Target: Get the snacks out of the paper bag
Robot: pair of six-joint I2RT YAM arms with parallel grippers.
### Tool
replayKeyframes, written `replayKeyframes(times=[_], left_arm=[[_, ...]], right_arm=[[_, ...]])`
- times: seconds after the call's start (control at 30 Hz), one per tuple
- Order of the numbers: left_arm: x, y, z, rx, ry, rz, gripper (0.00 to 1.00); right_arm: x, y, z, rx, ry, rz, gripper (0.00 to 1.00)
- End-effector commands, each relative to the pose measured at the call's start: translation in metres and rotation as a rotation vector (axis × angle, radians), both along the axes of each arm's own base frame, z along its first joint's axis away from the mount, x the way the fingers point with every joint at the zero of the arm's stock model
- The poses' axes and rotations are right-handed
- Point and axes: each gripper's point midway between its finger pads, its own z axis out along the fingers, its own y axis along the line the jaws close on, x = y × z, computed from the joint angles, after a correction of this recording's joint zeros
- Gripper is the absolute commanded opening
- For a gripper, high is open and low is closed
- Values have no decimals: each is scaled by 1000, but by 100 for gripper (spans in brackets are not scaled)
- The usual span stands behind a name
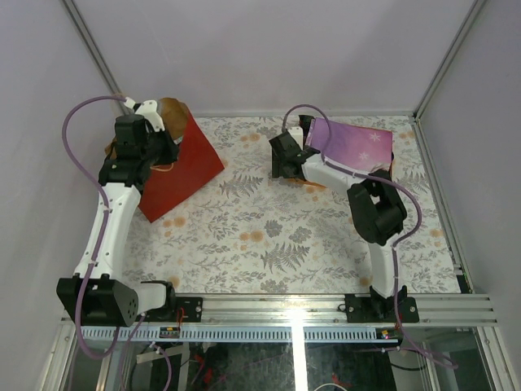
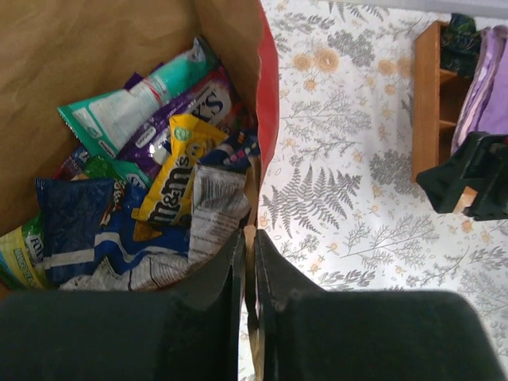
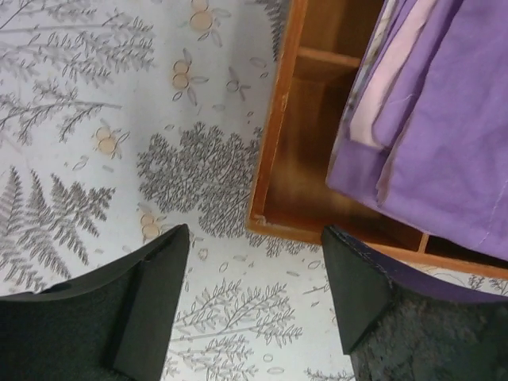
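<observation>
Paper bag [image 2: 87, 48], rim pinched by the outstretched left gripper [image 2: 248, 236]; right gripper [image 3: 255, 238] points down, spread, over tray [image 3: 279, 119] edge.

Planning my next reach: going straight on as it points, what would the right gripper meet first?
Likely the near corner of the orange-brown wooden tray, or the floral tablecloth before it; depth is unclear.

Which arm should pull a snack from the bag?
Right, likely: the left gripper pinches the rim of the paper bag, while the right gripper hangs open and empty by the wooden tray.
</observation>
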Motion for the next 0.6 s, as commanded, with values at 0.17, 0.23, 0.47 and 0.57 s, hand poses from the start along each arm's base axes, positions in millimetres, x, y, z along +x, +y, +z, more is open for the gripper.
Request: replayKeyframes(times=[0.17, 0.23, 0.47, 0.57], left_arm=[[9, -6, 54, -6, -207, -29, 13], [8, -6, 54, -4, -208, -28, 18], [5, -7, 56, 0, -218, -36, 58], [3, -7, 58, -1, -225, -36, 63]], right_arm=[[31, 17, -3, 8, -48, -34, 66], [35, 16, -11, -11, -39, -41, 63], [39, 13, -24, -42, -23, -52, 42], [38, 9, -23, -46, -22, -52, 24]])
